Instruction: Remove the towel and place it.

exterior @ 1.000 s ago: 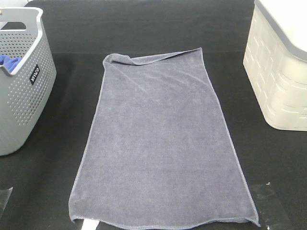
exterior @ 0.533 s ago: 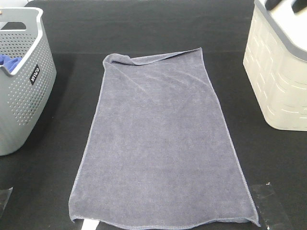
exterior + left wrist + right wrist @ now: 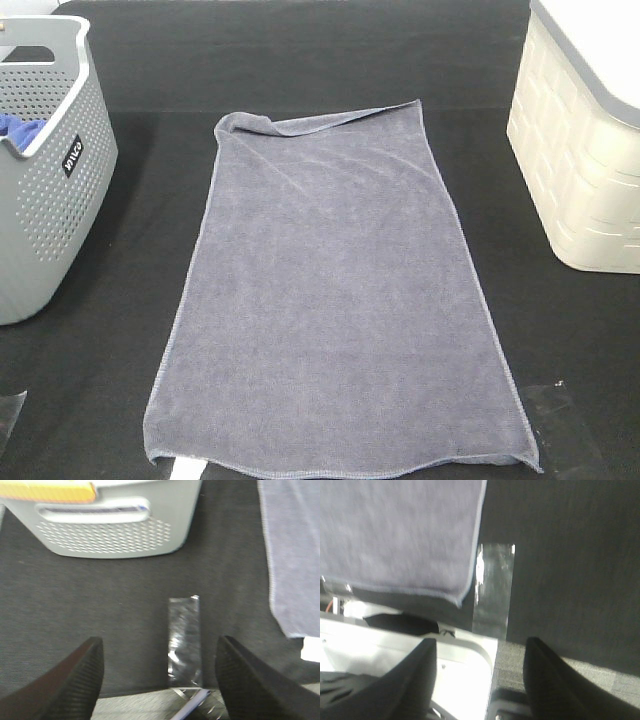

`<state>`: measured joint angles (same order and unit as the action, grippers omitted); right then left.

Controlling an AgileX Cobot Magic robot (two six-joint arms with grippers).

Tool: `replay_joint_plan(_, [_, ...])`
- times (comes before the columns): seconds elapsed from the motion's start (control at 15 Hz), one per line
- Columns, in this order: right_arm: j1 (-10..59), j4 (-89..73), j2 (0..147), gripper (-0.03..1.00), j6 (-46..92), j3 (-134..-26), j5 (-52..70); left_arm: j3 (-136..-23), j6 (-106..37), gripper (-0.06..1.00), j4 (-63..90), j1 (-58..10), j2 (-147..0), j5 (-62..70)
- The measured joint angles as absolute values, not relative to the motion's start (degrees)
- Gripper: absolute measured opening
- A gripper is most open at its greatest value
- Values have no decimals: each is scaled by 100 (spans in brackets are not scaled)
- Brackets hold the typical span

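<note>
Slate-lavender towel (image 3: 335,300) on black cloth (image 3: 300,60); grey perforated basket (image 3: 45,190) holding blue cloth (image 3: 18,127); cream bin (image 3: 585,160).

Label on grey perforated basket (image 3: 45,190): small black tag (image 3: 73,157) with white letters, set sideways on the basket wall, too small to read with certainty.
Same basket in left wrist view: no tag or lettering readable on the wall facing the camera.
Towel (image 3: 335,300): no print, label or number visible.
Cream bin (image 3: 580,170): no readable text.
Clear tape strips (image 3: 184,642) on black table cover: blank.
</note>
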<state>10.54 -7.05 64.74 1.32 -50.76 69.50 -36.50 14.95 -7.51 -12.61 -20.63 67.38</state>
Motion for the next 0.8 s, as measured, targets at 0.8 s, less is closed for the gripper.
replay_joint_plan(0.8, [1054, -264, 1799, 51, 269, -2968, 5976, -2968, -430, 62, 281, -1261, -1369, 6016])
